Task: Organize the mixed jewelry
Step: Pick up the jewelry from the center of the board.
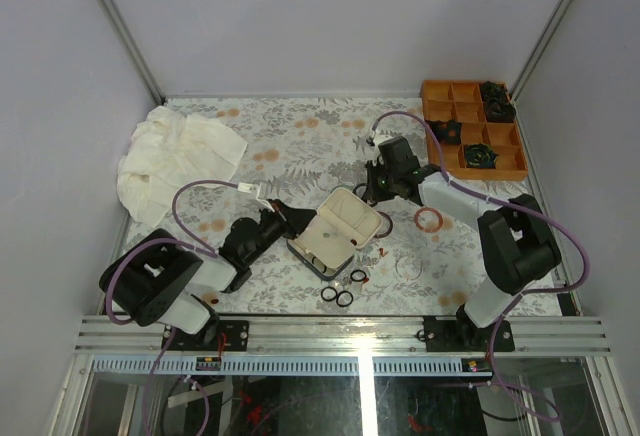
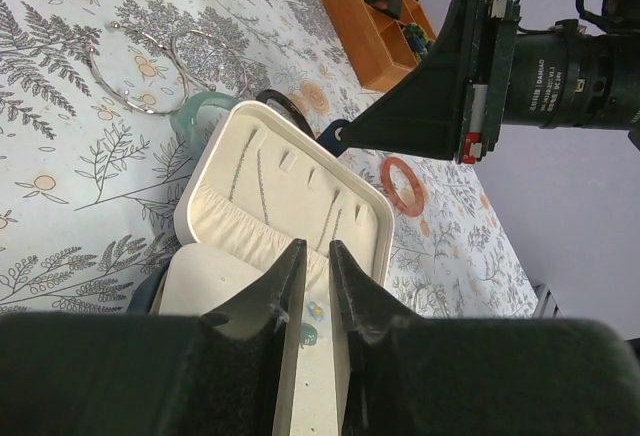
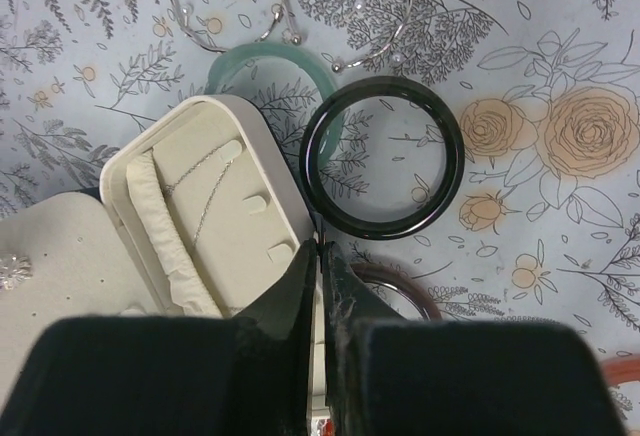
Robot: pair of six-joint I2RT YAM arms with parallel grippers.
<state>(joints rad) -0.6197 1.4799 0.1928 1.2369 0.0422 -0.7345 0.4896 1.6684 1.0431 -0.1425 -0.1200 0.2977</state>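
The mixed jewelry lies around an open cream-lined case (image 1: pixel 335 231). Black rings (image 1: pixel 337 296), a thin clear hoop (image 1: pixel 405 266) and a red ring (image 1: pixel 430 219) sit on the table in front of it and to its right. My left gripper (image 2: pixel 318 246) reaches over the case's base pad with its jaws a narrow gap apart; small blue-green pieces (image 2: pixel 312 321) show on the pad in that gap. My right gripper (image 3: pixel 322 246) is shut at the lid's outer edge, beside a black bangle (image 3: pixel 382 161), a green bangle (image 3: pixel 265 66) and a brown bangle (image 3: pixel 405 286). A thin chain (image 3: pixel 205 181) hangs in the lid.
An orange compartment tray (image 1: pixel 475 126) with dark pieces stands at the back right. A crumpled white cloth (image 1: pixel 175 161) lies at the back left. Two silver open cuffs (image 2: pixel 130 81) rest on the floral mat beyond the case. The right arm (image 2: pixel 520 66) hangs over the case's far side.
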